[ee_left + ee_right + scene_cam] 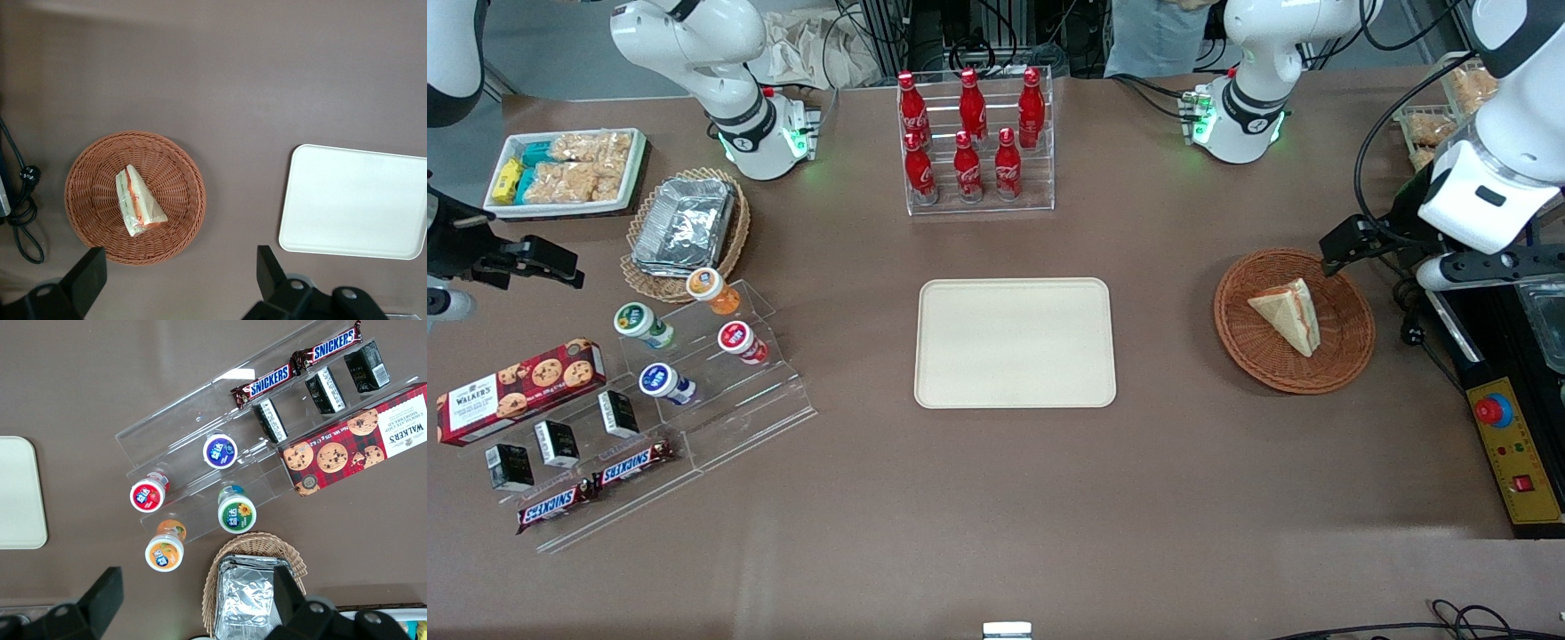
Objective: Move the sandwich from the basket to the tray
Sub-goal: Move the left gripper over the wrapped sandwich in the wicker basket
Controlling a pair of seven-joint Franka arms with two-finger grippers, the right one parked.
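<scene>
The sandwich [1289, 316], a pale bread wedge with a red and yellow filling edge, lies in the round reddish-brown wicker basket [1254, 364] toward the working arm's end of the table. The cream tray [1014, 342] lies bare at the table's middle. My left gripper [1343, 244] hangs open and empty above the basket's rim, on the side farther from the front camera. The left wrist view shows the sandwich [137, 200] in the basket [87, 220], the tray [353, 200] beside it, and the gripper [179, 273] with its fingers wide apart above bare table.
A rack of red cola bottles [978, 142] stands farther back than the tray. An acrylic stand with yogurt cups [694, 356], a cookie box [516, 391] and a tan basket of foil containers [685, 227] lie toward the parked arm's end. A yellow control box [1512, 453] and cables [20, 207] sit beside the basket.
</scene>
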